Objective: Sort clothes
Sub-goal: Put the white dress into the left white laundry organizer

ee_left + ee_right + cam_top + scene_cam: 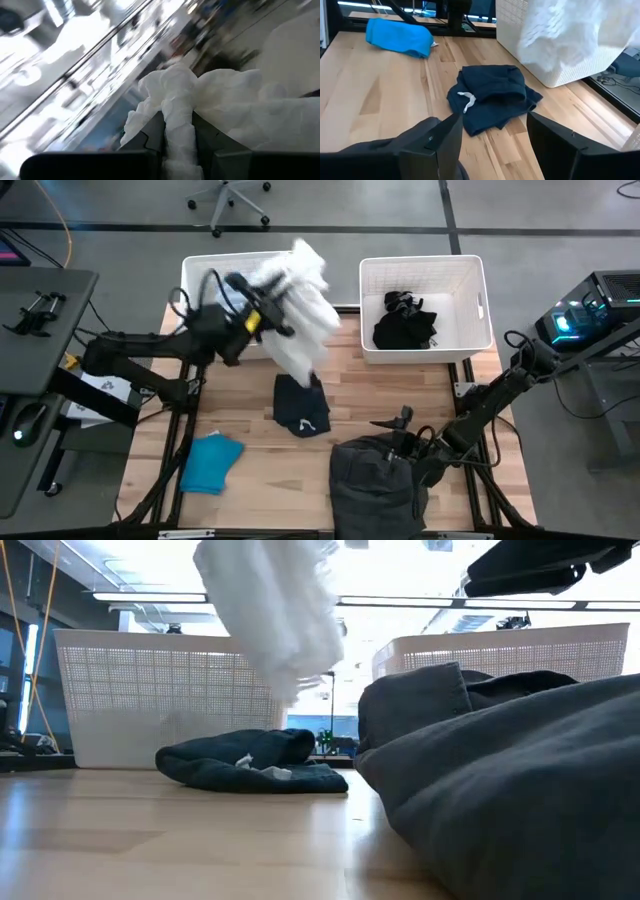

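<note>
Left gripper [262,318] is up off the table near the front edge of the left basket [200,272], fingers [152,136] clamped on a bunched fold of the white garment [300,305]. The cloth hangs from the grip, trailing over that basket's front right corner and down toward the tabletop; from the low camera its lower end [275,615] hangs clear above the wood

Navy garment [300,405] lies crumpled mid-table, just in front of the hanging white cloth, with a white drawstring showing [466,100]

Bright blue garment [210,461] lies flat near the table's front left corner, well apart from the navy one

Large dark grey garment [375,480] is heaped at the table's front edge, right of centre. Right gripper [400,430] sits at its back edge, just above the fabric, fingers [442,142] half open with nothing between them; whether they touch the grey cloth can't be told

Black garment [405,325] is inside the right basket [470,280], which stands at the table's back right. Both baskets are white plastic with a lattice wall

Table [250,420] is light wood planking
</note>
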Controlling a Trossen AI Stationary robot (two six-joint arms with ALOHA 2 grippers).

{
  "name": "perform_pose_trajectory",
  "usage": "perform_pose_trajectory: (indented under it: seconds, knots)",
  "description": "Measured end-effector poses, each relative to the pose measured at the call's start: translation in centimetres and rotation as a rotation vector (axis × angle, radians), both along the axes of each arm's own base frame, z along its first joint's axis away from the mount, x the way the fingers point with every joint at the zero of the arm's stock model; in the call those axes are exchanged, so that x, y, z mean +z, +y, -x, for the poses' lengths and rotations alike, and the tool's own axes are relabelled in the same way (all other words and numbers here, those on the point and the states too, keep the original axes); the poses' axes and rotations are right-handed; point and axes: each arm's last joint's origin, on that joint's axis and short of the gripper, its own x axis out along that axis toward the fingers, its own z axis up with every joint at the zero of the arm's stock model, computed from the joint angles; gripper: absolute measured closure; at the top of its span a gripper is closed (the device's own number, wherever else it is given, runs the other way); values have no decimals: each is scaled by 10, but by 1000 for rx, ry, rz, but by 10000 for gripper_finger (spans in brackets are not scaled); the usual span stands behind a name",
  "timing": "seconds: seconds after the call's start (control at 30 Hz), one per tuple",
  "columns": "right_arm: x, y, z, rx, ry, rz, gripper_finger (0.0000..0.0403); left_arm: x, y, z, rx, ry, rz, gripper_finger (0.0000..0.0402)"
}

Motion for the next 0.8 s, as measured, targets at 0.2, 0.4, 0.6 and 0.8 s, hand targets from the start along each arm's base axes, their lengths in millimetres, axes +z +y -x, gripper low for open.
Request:
perform_pose_trajectory:
  seconds: [0.2, 0.4, 0.6, 0.8]
  knots:
    - [0, -4, -3, -17, 1, -1, 194, 28, 49, 31, 241, -100, -132, 366]
    - [0, -10, -8, -41, 2, -3, 194, 43, 98, 59, 321, -232, -288, 366]
    - [0, -11, -9, -44, 3, -6, 194, -4, 146, 62, 342, -73, 87, 366]
    - [-1, -10, -9, -18, 17, -22, 194, -86, 162, 62, 187, 175, 724, 365]
